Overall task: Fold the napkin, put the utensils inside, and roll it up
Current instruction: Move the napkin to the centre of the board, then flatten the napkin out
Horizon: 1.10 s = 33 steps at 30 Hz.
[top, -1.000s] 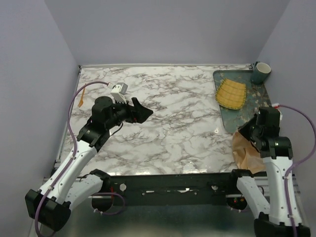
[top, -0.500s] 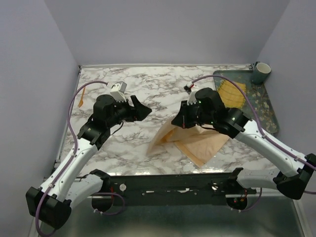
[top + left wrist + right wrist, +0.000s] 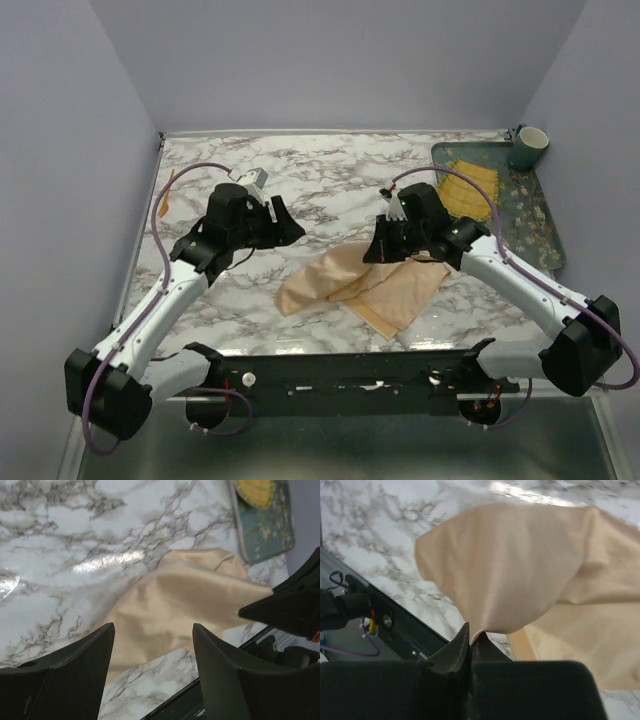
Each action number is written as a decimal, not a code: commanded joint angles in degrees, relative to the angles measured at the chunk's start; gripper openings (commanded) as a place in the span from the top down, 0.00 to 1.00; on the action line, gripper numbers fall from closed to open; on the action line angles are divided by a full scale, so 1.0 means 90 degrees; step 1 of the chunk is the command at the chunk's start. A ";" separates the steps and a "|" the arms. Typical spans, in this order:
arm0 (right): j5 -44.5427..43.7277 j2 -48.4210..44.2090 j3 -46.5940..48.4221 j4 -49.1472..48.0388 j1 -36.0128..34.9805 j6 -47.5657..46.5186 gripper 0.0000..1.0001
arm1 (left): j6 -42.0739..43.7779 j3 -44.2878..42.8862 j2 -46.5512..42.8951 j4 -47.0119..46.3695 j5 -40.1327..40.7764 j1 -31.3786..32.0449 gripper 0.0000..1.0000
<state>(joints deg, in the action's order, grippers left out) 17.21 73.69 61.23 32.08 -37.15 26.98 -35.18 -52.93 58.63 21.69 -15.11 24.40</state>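
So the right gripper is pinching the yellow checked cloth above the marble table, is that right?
Not the yellow checked cloth, which lies on the tray. The right gripper is pinching the peach napkin above the marble table, as the right wrist view shows.

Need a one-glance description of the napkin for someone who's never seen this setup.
On the marble table, near the middle of its front edge, lies a crumpled peach-orange cloth: the napkin, part of it pinched in the right gripper. It is plain and smooth, unlike the yellow checked cloth on the tray at far right.
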 commanded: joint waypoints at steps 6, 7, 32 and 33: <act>0.1047 0.1654 0.1329 -0.0059 0.1362 -0.0867 0.51 | 0.0432 0.0158 0.1394 0.0754 0.1032 0.1650 0.23; 0.0901 0.1782 0.1467 0.0029 0.1402 -0.1014 0.48 | 0.0432 0.0226 0.1444 0.0783 0.1392 0.1760 0.22; -0.0507 -0.0053 -0.1275 -0.0799 0.0016 0.0322 0.36 | -0.0388 0.1437 0.2694 0.0002 0.2939 0.2972 0.58; -0.0497 0.0015 -0.1450 -0.0916 -0.0023 0.0342 0.36 | -0.0407 0.1428 0.2598 0.0050 0.2939 0.2972 0.62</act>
<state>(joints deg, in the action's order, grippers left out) 10.00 72.86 53.30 29.63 -36.69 26.72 -37.65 -41.04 81.30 23.70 9.10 50.76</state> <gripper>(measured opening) 0.646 0.520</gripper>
